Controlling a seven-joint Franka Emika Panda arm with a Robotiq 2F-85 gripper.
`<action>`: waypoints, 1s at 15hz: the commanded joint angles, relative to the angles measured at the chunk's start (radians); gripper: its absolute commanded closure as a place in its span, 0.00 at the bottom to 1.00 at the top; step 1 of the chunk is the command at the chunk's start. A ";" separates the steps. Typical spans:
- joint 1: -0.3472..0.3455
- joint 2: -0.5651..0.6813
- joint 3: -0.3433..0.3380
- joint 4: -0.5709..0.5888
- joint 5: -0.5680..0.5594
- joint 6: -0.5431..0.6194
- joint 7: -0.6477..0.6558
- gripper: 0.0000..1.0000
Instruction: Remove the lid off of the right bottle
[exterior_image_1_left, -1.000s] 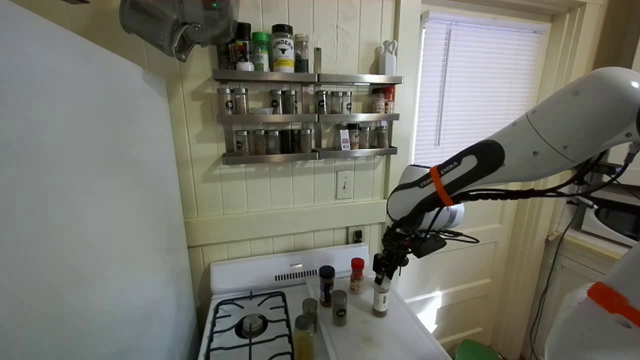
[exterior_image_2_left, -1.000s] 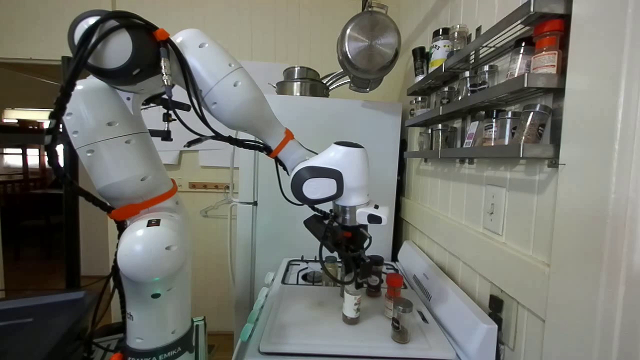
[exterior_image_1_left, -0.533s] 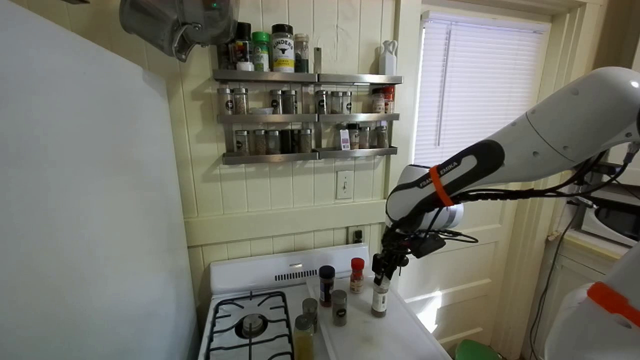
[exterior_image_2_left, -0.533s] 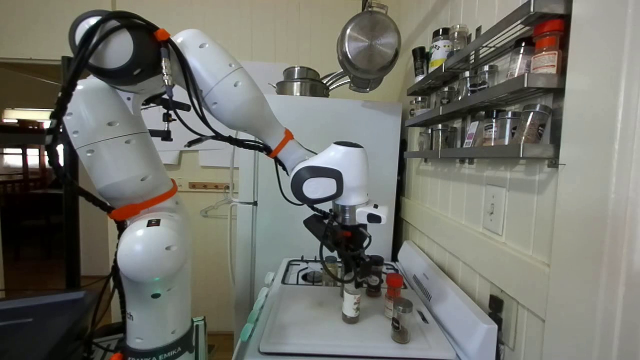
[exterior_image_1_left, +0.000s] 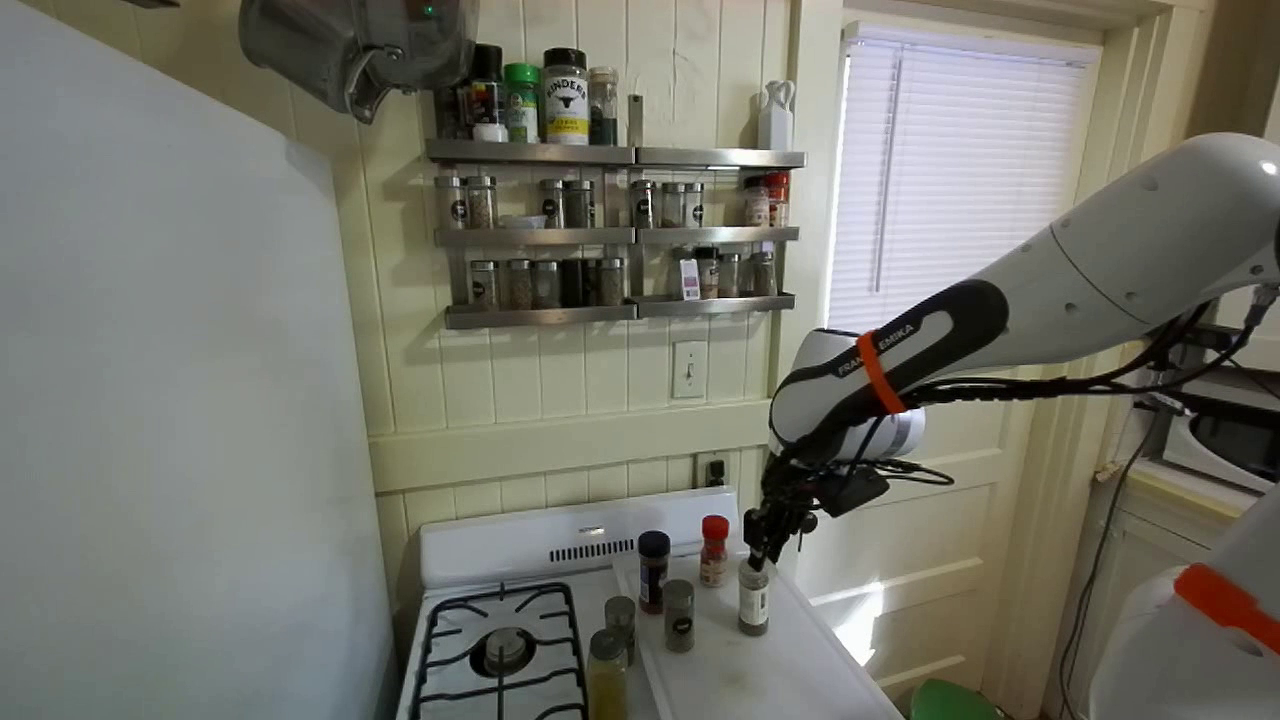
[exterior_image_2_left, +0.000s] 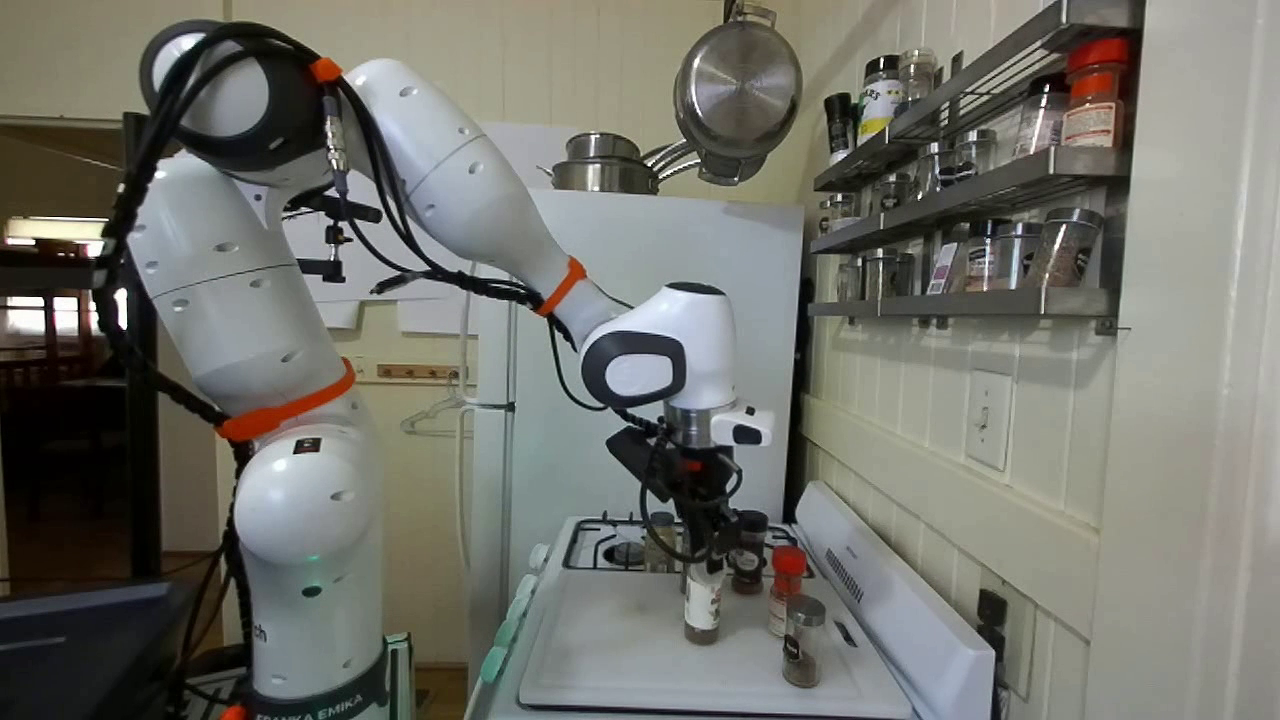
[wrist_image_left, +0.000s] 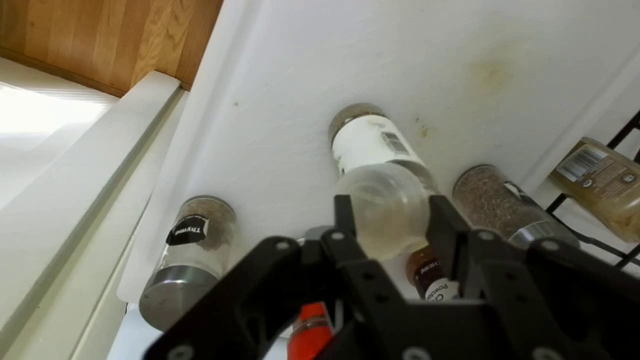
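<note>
The right bottle (exterior_image_1_left: 754, 603) is see-through with a white label. It stands nearly upright on the white stove cover (exterior_image_2_left: 600, 640), and in an exterior view it is below my gripper (exterior_image_2_left: 708, 555). In the wrist view the bottle (wrist_image_left: 372, 142) lies behind its lid (wrist_image_left: 392, 220). The lid looks round and pale translucent here, not dark. My gripper (wrist_image_left: 391, 202) has one black finger on each side of the lid, and both seem to touch it. In both exterior views the fingers mostly hide the lid. I cannot tell whether it is still seated on the bottle.
A red-capped bottle (exterior_image_1_left: 713, 553), a taller black-capped bottle (exterior_image_1_left: 653, 575) and a grey-capped bottle (exterior_image_1_left: 679, 620) stand close by. A thyme bottle (exterior_image_2_left: 803, 640) is near the stove's back panel (exterior_image_2_left: 900, 590). A yellow bottle (exterior_image_1_left: 606, 675) stands by the burner grate (exterior_image_1_left: 500, 650).
My gripper and the bottle have shifted slightly together, leftward in an exterior view and a little away from the camera in an exterior view. The bottle looks more upright. Other bottles have not moved.
</note>
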 joint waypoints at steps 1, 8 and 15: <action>-0.011 0.004 0.019 -0.004 -0.007 0.014 0.021 0.91; -0.009 0.007 0.017 -0.002 -0.002 0.017 0.016 0.94; -0.027 0.025 -0.004 -0.015 0.005 0.020 0.003 0.94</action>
